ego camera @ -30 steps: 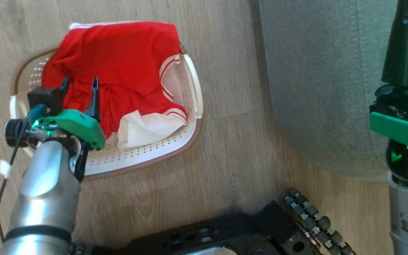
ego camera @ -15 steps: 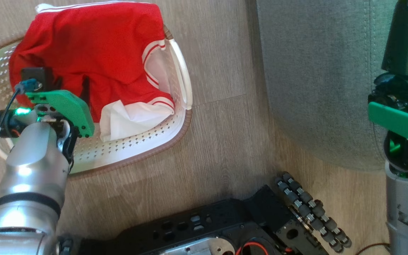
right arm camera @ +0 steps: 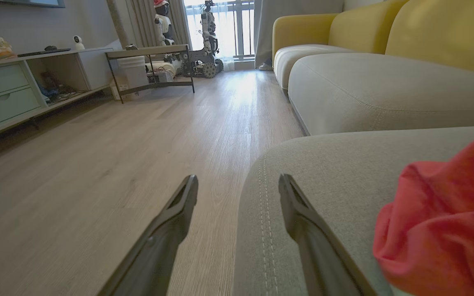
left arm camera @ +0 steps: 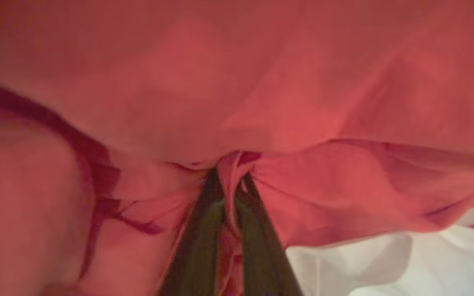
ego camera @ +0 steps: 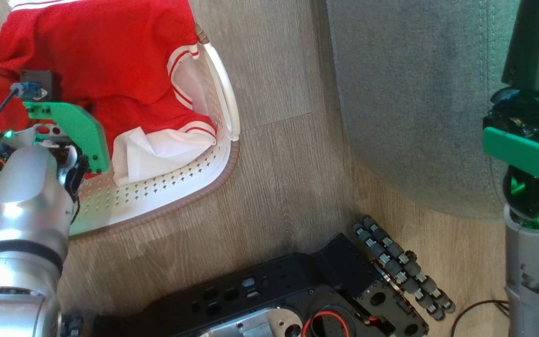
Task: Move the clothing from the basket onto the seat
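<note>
A bright red garment of the clothing (ego camera: 110, 61) with white stripes and a white panel lies heaped in the cream perforated basket (ego camera: 180, 182) on the floor. My left gripper (left arm camera: 231, 181) reaches down into that heap, and its two dark fingers are shut on a pinched fold of red fabric. In the head view its green mount (ego camera: 73, 126) hides the fingertips. My right gripper (right arm camera: 238, 183) is open and empty, hovering over the rounded edge of the grey-green seat (ego camera: 414, 93). Another red garment (right arm camera: 442, 222) lies bunched on the seat just right of that gripper.
My black wheeled base (ego camera: 274, 290) and its roller wheel (ego camera: 400, 267) stand on the wooden floor between basket and seat. Farther off are a yellow-backed sofa (right arm camera: 426, 33), a low cabinet (right arm camera: 15, 86) and a metal-framed table (right arm camera: 150, 61).
The head camera has shifted, sliding the whole picture. My left gripper has sunk from open above the red garment into it and shut on a fold. The right gripper stays open.
</note>
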